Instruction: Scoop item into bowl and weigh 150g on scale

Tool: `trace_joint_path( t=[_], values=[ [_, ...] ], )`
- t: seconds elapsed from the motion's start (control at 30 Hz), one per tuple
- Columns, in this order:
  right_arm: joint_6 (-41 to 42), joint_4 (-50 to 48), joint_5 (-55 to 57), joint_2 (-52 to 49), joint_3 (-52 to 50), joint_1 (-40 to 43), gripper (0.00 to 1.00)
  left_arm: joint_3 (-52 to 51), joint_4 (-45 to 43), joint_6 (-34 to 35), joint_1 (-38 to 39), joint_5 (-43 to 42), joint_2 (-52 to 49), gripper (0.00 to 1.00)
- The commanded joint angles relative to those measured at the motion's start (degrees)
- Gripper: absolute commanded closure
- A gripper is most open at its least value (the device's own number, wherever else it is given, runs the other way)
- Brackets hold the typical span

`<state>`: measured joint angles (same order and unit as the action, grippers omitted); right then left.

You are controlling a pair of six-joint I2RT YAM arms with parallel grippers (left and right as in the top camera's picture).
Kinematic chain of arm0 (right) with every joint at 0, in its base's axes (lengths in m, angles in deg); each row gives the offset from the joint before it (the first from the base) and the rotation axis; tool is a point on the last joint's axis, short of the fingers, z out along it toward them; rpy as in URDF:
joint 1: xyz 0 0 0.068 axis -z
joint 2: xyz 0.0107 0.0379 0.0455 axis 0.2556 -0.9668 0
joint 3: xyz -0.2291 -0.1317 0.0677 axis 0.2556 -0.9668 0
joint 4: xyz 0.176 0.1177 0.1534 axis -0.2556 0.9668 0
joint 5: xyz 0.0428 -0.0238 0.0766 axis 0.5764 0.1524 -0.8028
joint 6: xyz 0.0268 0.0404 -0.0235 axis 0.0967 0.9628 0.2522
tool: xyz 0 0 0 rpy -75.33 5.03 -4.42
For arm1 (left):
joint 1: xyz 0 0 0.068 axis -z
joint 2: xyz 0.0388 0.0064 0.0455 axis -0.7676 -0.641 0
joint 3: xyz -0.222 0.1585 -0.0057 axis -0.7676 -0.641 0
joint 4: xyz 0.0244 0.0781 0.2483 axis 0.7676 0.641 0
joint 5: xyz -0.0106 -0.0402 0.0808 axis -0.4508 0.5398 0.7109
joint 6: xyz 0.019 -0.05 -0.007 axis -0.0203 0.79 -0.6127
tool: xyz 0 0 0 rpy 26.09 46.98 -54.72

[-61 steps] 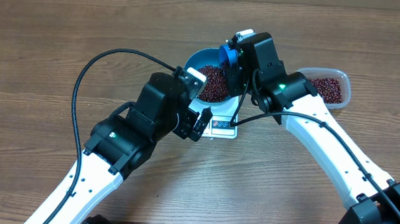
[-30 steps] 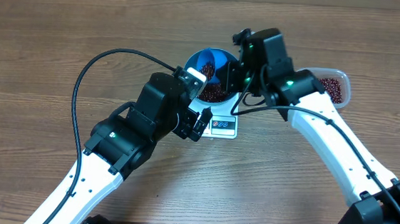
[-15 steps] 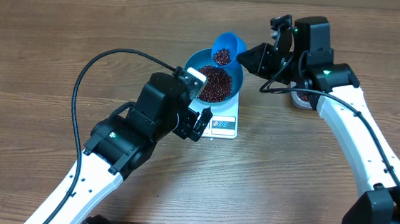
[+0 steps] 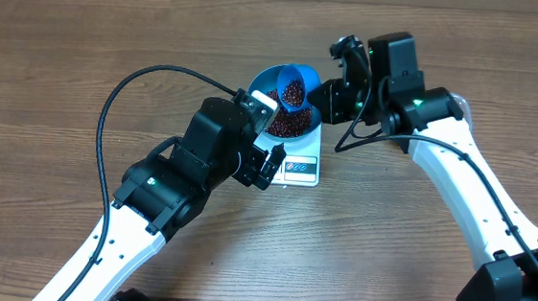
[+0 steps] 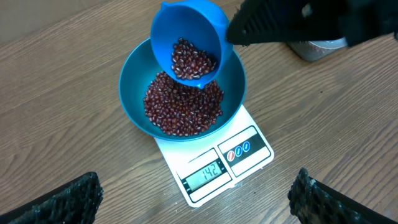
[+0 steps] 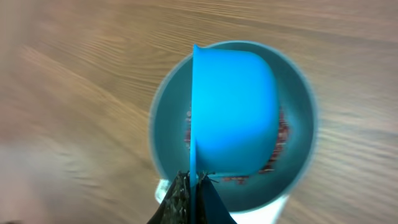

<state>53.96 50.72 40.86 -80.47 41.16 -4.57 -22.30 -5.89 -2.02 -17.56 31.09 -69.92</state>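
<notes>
1. Right end effector (image 6: 191, 198): clenched on the blue scoop (image 5: 189, 43), which is tilted above the bowl (image 5: 134, 93).
2. Left end effector (image 5: 194, 193): released, empty, near the scale (image 5: 249, 146).
3. Beans (image 5: 183, 115): piled in the bowl on the scale, with more in the scoop.
4. Hazard: the display (image 5: 204, 173) reads 142, so dumping the whole scoopful would likely overshoot.
5. Hazard: the scoop pressing on the bowl would falsify the reading.

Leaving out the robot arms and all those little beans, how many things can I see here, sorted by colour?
Blue: 2 (round deep blue bowl; small blue handled scoop, tipped over the bowl)
White: 1 (flat white square kitchen scale, under the bowl)
Clear: 1 (clear plastic tub, mostly hidden behind an arm)
Total: 4
</notes>
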Motion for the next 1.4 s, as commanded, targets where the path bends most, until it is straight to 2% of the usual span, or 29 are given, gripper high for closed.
trace_joint_path(
  t=[0.0,0.3,0.5,0.8,0.93,1.2,1.37],
  values=[
    [-7.63,0.20,12.24,0.15,0.17,-2.86,0.96,1.51,-0.28,0.15,-0.20,-0.24,-0.11,0.01],
    [-13.77,0.24,19.23,0.15,0.17,-6.97,0.96,1.51,-0.28,0.15,-0.20,-0.26,-0.11,0.00],
    [-14.16,0.20,25.03,0.15,0.17,-9.51,0.96,1.51,-0.28,0.15,-0.20,-0.26,-0.11,0.00],
    [-15.21,0.22,26.45,0.15,0.17,-9.88,0.96,1.51,-0.26,0.17,-0.20,-0.26,-0.11,0.00],
    [-14.62,0.22,26.29,0.15,0.17,-9.88,0.96,1.51,-0.26,0.17,-0.20,-0.26,-0.11,0.00],
    [-5.95,2.05,16.83,0.15,0.17,-9.81,0.96,1.51,-0.24,0.17,-0.20,-0.26,-0.11,0.00],
    [-5.88,2.19,16.33,0.15,0.17,-9.81,0.96,1.51,-0.24,0.17,-0.20,-0.26,-0.11,0.00]
  ],
)
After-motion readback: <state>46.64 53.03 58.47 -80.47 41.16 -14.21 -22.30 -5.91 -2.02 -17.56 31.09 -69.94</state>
